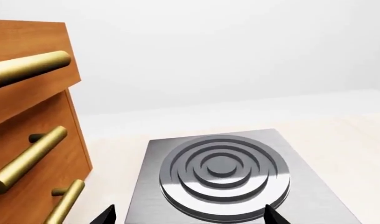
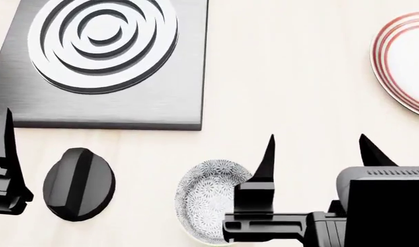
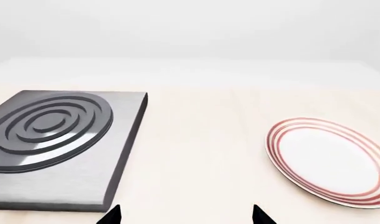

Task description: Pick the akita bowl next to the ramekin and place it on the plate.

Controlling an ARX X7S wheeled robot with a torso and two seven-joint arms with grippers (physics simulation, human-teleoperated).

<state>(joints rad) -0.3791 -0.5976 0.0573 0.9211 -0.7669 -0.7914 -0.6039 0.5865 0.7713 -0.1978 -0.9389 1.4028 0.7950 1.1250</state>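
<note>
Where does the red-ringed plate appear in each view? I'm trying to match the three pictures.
Head view: plate at the right edge, partly cut off.
Right wrist view: plate almost whole, lying right of the burner.
Left wrist view: not in it.
Shared landmark: the ringed burner, seen in all three.

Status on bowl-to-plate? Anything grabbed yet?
Nothing done yet. The bowl sits on the counter, not on the plate, which is bare. In hand: the right gripper hangs over the bowl's right side, jaws open, holding nothing. Left: grasp, lift, carry to plate. No ramekin in view.
</note>
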